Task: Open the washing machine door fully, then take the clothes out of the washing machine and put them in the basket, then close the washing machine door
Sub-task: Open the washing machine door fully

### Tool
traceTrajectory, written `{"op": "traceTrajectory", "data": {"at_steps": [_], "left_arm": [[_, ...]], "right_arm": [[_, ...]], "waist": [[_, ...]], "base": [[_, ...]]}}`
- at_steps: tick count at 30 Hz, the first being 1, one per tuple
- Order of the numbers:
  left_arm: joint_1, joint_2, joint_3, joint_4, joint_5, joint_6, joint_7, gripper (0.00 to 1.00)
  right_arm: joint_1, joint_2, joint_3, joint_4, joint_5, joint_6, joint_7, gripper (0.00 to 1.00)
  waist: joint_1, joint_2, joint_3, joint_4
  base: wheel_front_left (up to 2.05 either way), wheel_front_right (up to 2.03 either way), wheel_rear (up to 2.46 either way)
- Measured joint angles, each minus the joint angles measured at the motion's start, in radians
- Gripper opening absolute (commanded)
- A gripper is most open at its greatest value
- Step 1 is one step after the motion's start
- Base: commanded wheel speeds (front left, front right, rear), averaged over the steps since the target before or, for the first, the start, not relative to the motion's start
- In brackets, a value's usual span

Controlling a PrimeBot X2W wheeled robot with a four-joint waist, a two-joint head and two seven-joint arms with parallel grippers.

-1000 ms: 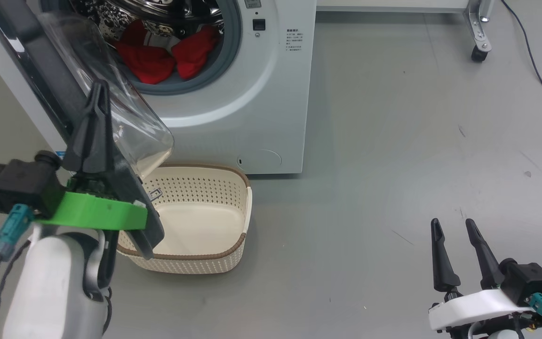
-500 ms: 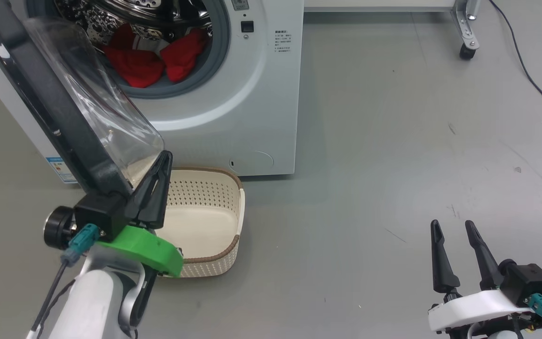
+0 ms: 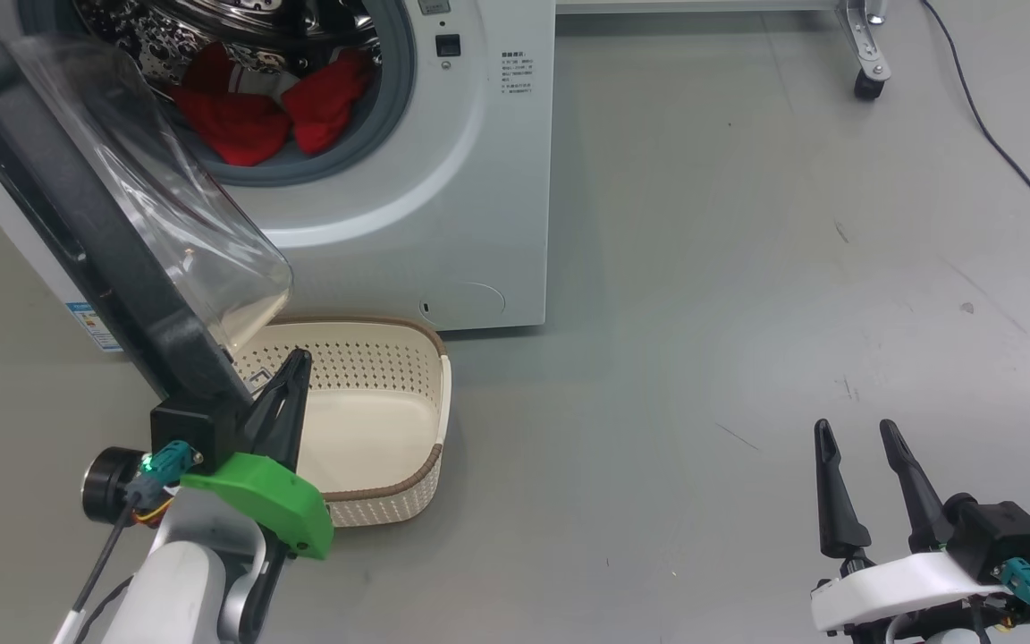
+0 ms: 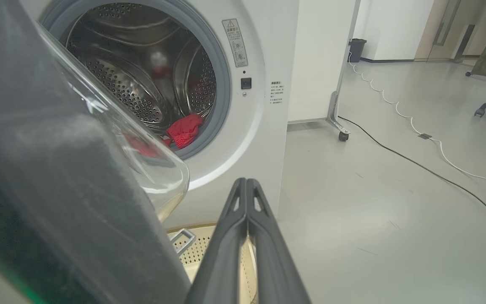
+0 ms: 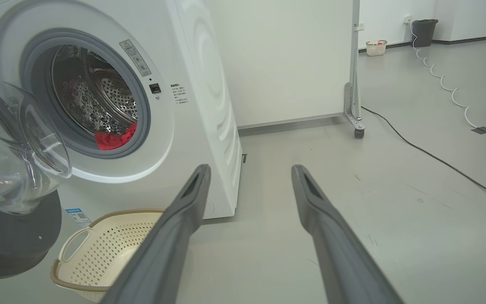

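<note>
Finishing the door (image 3: 99, 246) opening; left tool (image 3: 299, 358), pinched together and empty, at its 5 o'clock; right tool (image 3: 855, 427) wide; next, reach clothes (image 3: 238, 134).

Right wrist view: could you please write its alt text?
A white washer stands with its door open and red clothes inside. A cream basket sits in front of it, beyond the open right hand.

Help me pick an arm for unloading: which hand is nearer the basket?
Left. The left hand, shut, hangs over the left rim of the basket; the right hand, open, sits far off to the basket's right above bare floor.
</note>
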Motion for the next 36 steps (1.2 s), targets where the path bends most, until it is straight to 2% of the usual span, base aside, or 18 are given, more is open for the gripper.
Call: {"op": "traceTrajectory", "data": {"at_steps": [10,28,36], "left_arm": [[-0.003,0.000,0.056,0.061,-0.005,0.043,-0.002,0.00],[-0.038,-0.001,0.065,0.122,-0.008,0.050,-0.030,0.00],[-0.048,-0.007,0.048,0.152,-0.008,0.047,-0.047,0.00]], "right_arm": [[-0.001,0.005,-0.007,0.000,0.000,0.000,0.000,1.00],[-0.002,0.009,-0.015,0.006,0.000,0.001,0.000,1.00],[-0.002,0.011,-0.029,0.009,0.000,0.002,0.000,1.00]], "waist": [[0.0000,0.0000,0.021,-0.015],[0.0000,0.0000,0.024,-0.008],[0.0000,-0.0001,0.016,0.019]], "base": [[0.00,0.00,0.00],[0.00,0.00,0.00],[0.00,0.00,0.00]]}}
